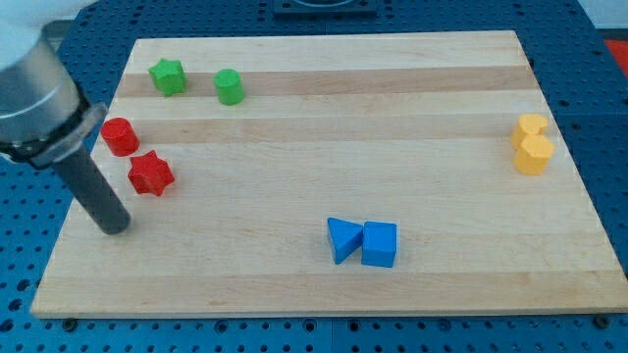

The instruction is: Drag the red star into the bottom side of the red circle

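Wooden bench (324,118): red star (151,174) just below-right of red circle (120,135), near the view's left edge. My tip (115,226), below-left of star, apart. Fingers: none fitted. Also green, blue, yellow pairs.

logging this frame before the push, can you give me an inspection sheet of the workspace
surface: wooden board, flat.
job's things: red star just below-right of red circle, about touching.
clutter: green star, green circle, two yellow blocks touching, blue triangle against blue cube.
claw: none; my tip sits lower left of the red star, apart.
cables: nothing seen.
surroundings: blue perforated bench.
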You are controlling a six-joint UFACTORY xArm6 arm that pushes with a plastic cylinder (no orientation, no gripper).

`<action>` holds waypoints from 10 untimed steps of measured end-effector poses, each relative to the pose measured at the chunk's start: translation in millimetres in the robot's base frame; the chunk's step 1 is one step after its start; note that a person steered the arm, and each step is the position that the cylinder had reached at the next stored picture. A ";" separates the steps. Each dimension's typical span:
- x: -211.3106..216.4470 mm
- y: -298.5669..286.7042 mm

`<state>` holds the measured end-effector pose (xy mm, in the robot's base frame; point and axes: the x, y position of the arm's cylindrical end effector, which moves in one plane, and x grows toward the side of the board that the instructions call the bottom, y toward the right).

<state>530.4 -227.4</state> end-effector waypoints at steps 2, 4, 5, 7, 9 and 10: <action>-41.9 57.4; -70.9 -0.6; -71.2 -6.9; -72.9 -7.2; -47.8 -7.2; -43.4 -15.0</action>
<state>487.0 -242.4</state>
